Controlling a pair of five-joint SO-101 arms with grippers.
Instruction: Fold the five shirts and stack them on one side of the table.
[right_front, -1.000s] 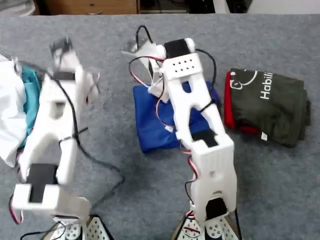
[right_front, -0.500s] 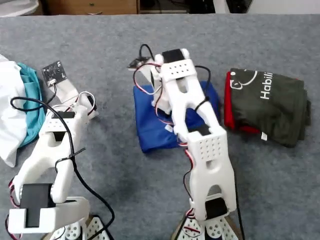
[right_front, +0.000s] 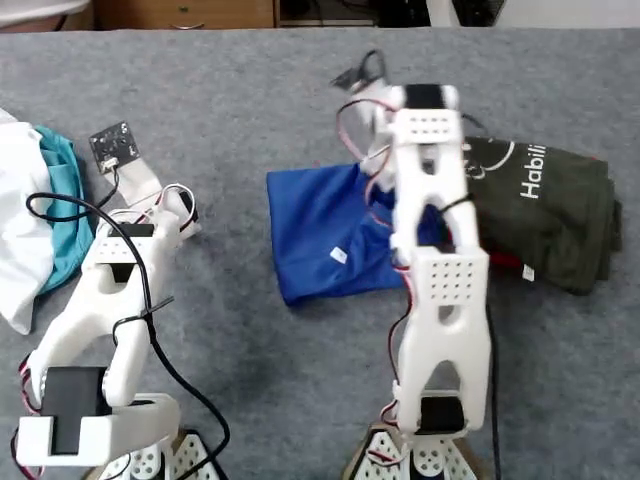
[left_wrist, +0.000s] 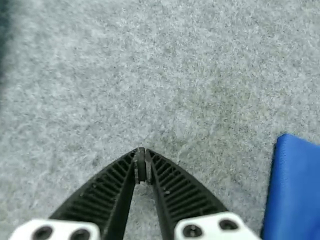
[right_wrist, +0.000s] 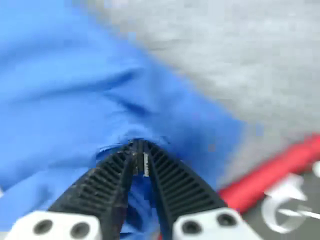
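Observation:
A folded blue shirt (right_front: 325, 235) lies in the middle of the grey table. In the right wrist view my right gripper (right_wrist: 140, 161) is shut on a pinch of the blue shirt (right_wrist: 70, 90) near its edge, close to the red shirt (right_wrist: 280, 170). The right arm (right_front: 435, 220) stretches over the blue shirt's right side. A folded dark green shirt (right_front: 545, 215) rests on the red shirt (right_front: 458, 215) at the right. My left gripper (left_wrist: 141, 165) is shut and holds nothing, just above bare carpet, with the blue shirt's edge (left_wrist: 295, 195) off to one side.
A white shirt (right_front: 20, 230) and a teal shirt (right_front: 65, 200) lie crumpled at the table's left edge, beside the left arm (right_front: 115, 270). Bare grey felt (right_front: 200, 80) spreads across the far half of the table and between the two arm bases.
The right arm has swung right toward the green and red stack. The left arm drew back a second ago and has since kept still.

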